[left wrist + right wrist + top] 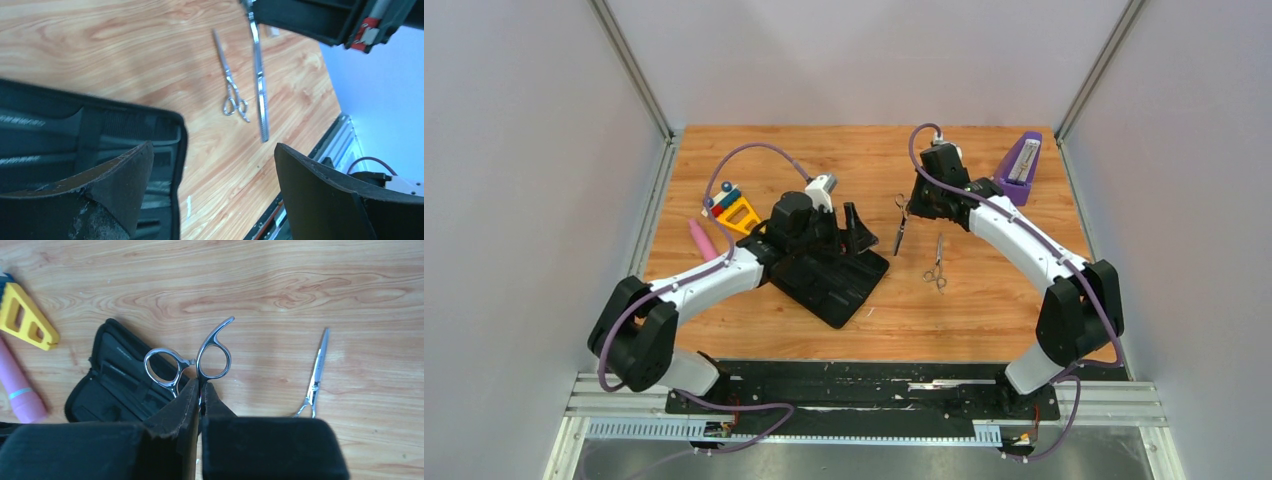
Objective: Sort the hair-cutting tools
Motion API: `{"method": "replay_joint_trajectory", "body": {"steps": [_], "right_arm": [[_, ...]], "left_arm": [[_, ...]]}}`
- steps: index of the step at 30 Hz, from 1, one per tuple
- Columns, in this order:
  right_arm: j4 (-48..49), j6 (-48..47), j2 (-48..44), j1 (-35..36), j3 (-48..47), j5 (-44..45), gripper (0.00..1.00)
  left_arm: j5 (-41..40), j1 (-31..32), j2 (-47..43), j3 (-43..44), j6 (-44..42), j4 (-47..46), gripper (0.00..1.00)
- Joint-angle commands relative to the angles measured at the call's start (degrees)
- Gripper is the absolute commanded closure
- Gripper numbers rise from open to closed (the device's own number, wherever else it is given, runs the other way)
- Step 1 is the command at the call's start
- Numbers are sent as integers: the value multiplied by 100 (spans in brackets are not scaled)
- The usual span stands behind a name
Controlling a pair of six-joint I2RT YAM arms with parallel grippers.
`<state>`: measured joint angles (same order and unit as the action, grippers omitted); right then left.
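Silver scissors (214, 357) are in the right gripper (199, 387). Its two fingers are pressed together on the shank just below the finger rings, and the rings stick out past the fingertips. From above, this pair (900, 225) sits around the middle of the table (984, 320), a little toward the far edge, with the blades running toward the near edge. The left wrist camera shows one long toothed blade (260, 80). Whether its tip touches the wood, I can't tell.

Just to the right of it and nearer the near edge, the second scissors (936, 265) lie flat on the table, blades closed, with nothing touching them.

Left of both pairs, the black zip case (829, 275) lies open on the table, set at an angle. The left gripper (212, 165) hovers over it with its fingers (120, 175) spread wide apart and nothing between them.

Further out, toward the left edge, a pink tube (699, 238) lies beside a yellow block (736, 212). A purple object (1021, 165) stands at the far right corner, behind the right arm.
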<state>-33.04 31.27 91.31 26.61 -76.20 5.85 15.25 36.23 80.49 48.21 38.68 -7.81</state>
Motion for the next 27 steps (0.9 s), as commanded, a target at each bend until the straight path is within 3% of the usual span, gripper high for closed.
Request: {"method": "replay_joint_trajectory", "body": {"steps": [1, 10, 15, 17, 21, 22, 23, 25, 27], "right_arm": [[420, 458, -365, 101, 46, -75, 100], [559, 636, -563, 116, 101, -29, 100], [659, 728, -602, 121, 161, -169, 100], [682, 732, -639, 116, 190, -205, 100], [759, 655, -745, 118, 258, -395, 100], [780, 608, -774, 110, 270, -465, 98], [789, 559, -821, 108, 279, -485, 92], [789, 478, -981, 64, 330, -493, 72], [790, 416, -1242, -54, 434, -681, 58]], "left_arm": [[232, 242, 321, 541, -179, -573, 3], [503, 484, 1147, 1048, -173, -528, 19], [632, 550, 1437, 1329, -179, -511, 36], [624, 552, 1466, 1373, -203, -518, 50], [571, 552, 1402, 1317, -338, -563, 86], [552, 552, 1356, 1302, -439, -539, 96], [482, 552, 1325, 1274, -523, -512, 99], [322, 552, 1203, 1240, -894, -342, 100], [-6, 554, 1034, 1174, -1415, -97, 100]]}}
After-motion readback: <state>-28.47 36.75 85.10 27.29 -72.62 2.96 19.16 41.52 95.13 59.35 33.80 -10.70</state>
